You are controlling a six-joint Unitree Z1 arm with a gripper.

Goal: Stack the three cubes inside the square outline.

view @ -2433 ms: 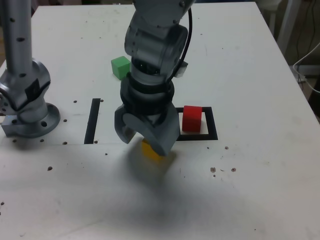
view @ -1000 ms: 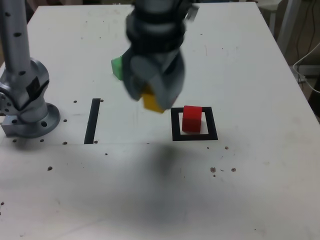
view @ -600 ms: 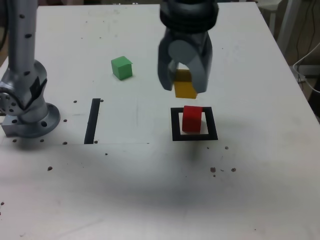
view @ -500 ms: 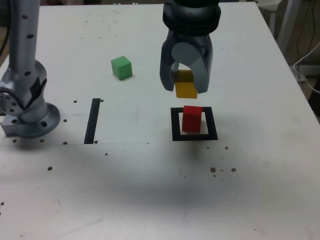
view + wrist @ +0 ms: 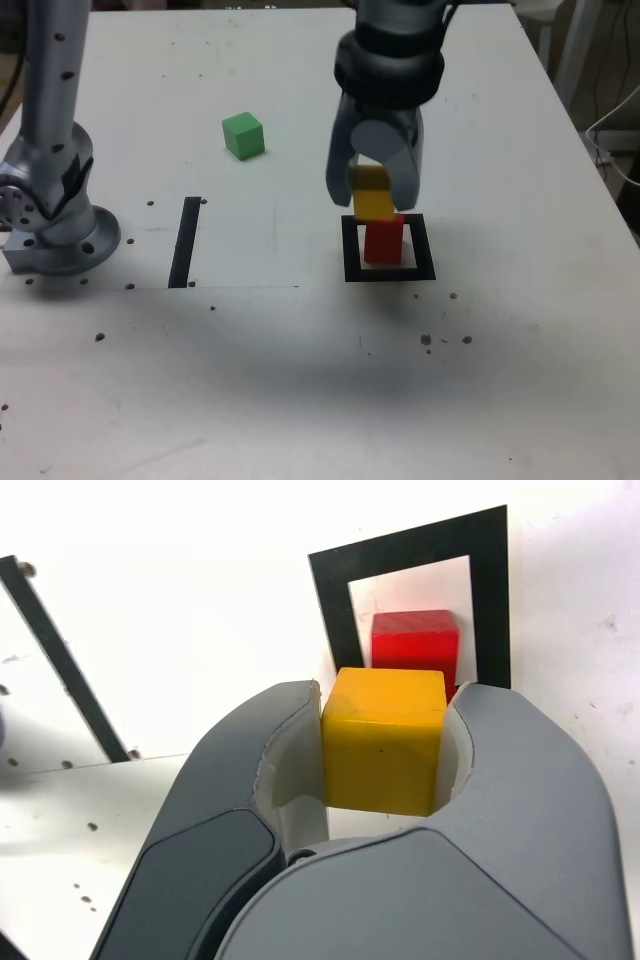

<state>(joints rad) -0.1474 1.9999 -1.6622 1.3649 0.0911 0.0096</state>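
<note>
The yellow cube [image 5: 373, 198] [image 5: 383, 738] is clamped between the jaws of my gripper [image 5: 373, 200] [image 5: 385, 742], which is shut on it. It hangs just above the red cube [image 5: 383, 241] [image 5: 415, 646], slightly off toward the exterior view's left. That red cube stands inside the square outline [image 5: 424, 270] [image 5: 420, 545] of black tape. Away from both, the green cube [image 5: 243, 135] rests on the table at the back, toward the exterior view's left.
A straight black strip [image 5: 186, 241] [image 5: 60, 660] lies on the white table toward the exterior view's left of the outline. The arm's grey base [image 5: 55, 220] stands at that view's left edge. Small dark specks dot the tabletop.
My gripper lifted the yellow cube off the table, carried it toward the exterior view's right, and has lowered it to just above the red cube.
</note>
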